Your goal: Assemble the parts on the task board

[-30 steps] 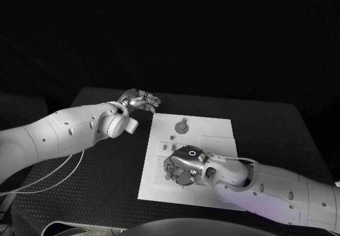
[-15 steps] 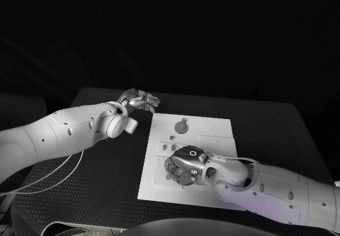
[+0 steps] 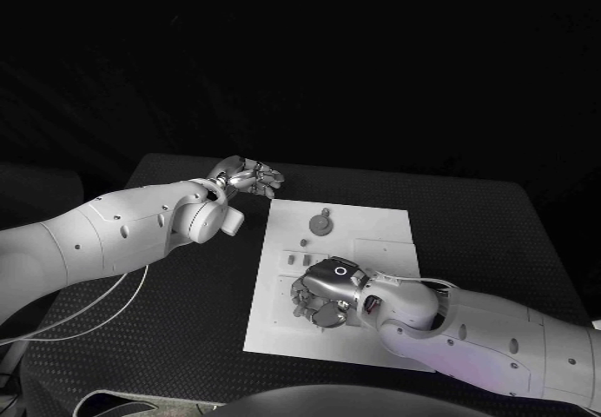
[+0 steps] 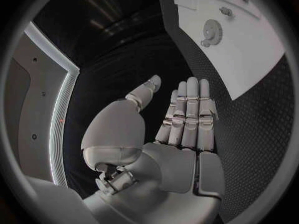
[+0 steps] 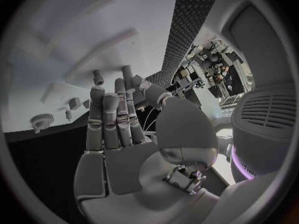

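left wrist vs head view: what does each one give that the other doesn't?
Left wrist alone: the palm side of the left hand, fingers straight and apart, nothing in it, held off the board over the black table.

Head alone: the right hand low over the near half of the task board, and the small parts beside it.

Both: the white task board and the gear-like part standing at its far end.

Left hand empty, fingers straight; right hand's fingers curled.
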Action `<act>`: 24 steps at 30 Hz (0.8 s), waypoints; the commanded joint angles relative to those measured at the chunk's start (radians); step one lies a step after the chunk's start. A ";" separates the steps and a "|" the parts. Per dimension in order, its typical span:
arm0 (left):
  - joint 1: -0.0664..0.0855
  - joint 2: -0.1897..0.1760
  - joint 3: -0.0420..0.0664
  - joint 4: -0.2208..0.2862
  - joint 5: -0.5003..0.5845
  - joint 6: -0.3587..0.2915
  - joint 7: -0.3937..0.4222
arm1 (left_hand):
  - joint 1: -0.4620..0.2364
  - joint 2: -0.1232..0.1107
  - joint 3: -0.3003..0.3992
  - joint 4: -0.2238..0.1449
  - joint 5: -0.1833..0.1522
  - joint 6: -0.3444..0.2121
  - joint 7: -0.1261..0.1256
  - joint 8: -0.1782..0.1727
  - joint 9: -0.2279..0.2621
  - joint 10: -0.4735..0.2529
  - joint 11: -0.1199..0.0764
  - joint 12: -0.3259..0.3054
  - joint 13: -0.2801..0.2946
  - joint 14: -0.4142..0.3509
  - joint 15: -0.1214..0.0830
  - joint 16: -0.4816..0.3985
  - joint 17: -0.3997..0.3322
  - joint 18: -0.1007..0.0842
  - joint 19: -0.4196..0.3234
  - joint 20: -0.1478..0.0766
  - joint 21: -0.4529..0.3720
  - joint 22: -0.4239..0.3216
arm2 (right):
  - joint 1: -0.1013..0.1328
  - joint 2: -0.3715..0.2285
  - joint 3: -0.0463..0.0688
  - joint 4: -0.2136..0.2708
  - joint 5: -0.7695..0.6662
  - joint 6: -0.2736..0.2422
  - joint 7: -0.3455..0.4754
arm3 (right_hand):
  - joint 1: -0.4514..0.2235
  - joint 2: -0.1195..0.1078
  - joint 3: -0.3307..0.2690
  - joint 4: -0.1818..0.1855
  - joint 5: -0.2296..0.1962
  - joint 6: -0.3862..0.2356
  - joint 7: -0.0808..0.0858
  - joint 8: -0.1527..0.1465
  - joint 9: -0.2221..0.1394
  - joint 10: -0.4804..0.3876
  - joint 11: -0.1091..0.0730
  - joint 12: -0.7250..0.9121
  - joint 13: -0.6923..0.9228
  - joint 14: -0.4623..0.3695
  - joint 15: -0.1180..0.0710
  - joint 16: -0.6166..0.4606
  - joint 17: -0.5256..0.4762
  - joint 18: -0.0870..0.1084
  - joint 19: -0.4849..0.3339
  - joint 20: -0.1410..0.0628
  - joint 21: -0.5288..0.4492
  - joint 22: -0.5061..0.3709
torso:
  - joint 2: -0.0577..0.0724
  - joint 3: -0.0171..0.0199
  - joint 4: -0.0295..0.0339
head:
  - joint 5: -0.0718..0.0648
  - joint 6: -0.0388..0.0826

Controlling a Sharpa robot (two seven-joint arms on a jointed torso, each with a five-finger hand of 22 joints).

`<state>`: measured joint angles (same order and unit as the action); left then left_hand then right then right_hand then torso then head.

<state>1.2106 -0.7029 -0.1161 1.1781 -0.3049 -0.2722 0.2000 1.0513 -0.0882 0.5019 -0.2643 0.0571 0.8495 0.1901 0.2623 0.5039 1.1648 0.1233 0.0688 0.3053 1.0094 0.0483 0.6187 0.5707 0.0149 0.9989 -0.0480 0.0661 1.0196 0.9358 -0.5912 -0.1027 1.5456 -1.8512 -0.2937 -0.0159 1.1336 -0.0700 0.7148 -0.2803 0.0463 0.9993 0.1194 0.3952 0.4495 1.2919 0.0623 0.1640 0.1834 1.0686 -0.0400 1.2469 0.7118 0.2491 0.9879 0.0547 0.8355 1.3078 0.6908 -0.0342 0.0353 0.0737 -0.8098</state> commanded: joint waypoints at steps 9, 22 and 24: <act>0.001 0.004 0.001 0.001 0.006 0.013 0.010 | -0.006 -0.003 -0.004 0.000 -0.004 -0.006 -0.001 0.004 -0.002 -0.005 0.000 0.000 -0.001 0.004 0.004 -0.007 0.002 -0.005 -0.004 0.002 0.003 -0.001 | -0.004 0.016 -0.022 -0.011 0.036 0.063 0.039 | -0.005 -0.004 0.002 -0.003 0.004 0.015 -0.007 -0.001 0.010 0.000 0.002 -0.004 -0.001 -0.006 -0.003 0.003 0.002 0.013 0.003 0.001 0.002 0.016 | 0.000 -0.0005 0.0009 | -0.001 -0.004; 0.001 0.002 0.001 0.002 0.006 0.016 0.007 | -0.006 -0.003 -0.005 0.000 -0.004 -0.007 -0.001 0.004 -0.002 -0.005 0.000 0.000 -0.001 0.004 0.005 -0.008 0.004 -0.005 -0.004 0.002 0.003 -0.002 | -0.005 0.014 -0.024 -0.017 0.063 0.012 0.027 | -0.022 -0.055 -0.006 0.006 0.004 -0.033 0.013 -0.032 -0.002 -0.047 0.022 -0.034 -0.008 -0.018 0.015 0.002 0.004 0.013 -0.008 0.008 -0.002 0.016 | 0.000 -0.0003 0.0001 | -0.001 -0.003; 0.001 0.002 0.001 0.003 0.006 0.017 0.006 | -0.007 -0.003 -0.005 0.000 -0.004 -0.007 0.000 0.004 -0.002 -0.005 0.000 0.000 -0.001 0.004 0.005 -0.008 0.004 -0.005 -0.004 0.002 0.003 -0.002 | -0.005 0.013 -0.024 -0.017 0.067 0.009 0.027 | -0.026 -0.074 -0.008 0.010 0.004 -0.049 0.020 -0.042 -0.005 -0.063 0.029 -0.044 -0.010 -0.021 0.021 0.002 0.005 0.013 -0.009 0.009 -0.001 0.016 | 0.000 -0.0002 0.0001 | -0.002 -0.002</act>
<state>1.2105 -0.7026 -0.1159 1.1784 -0.3047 -0.2702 0.1990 1.0512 -0.0882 0.5020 -0.2644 0.0571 0.8497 0.1903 0.2623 0.5031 1.1649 0.1233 0.0688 0.3055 1.0094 0.0483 0.6147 0.5735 0.0149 0.9990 -0.0480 0.0661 1.0187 0.9362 -0.5774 -0.1232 1.5290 -1.8002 -0.2959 0.0003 1.1107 -0.1328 0.7089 -0.2740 0.0464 0.9603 0.1370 0.3597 0.4486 1.2374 0.0879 0.1251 0.1711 1.0447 -0.0269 1.2499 0.7164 0.2504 0.9838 0.0616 0.8343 1.3075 0.6907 -0.0346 0.0355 0.0725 -0.8141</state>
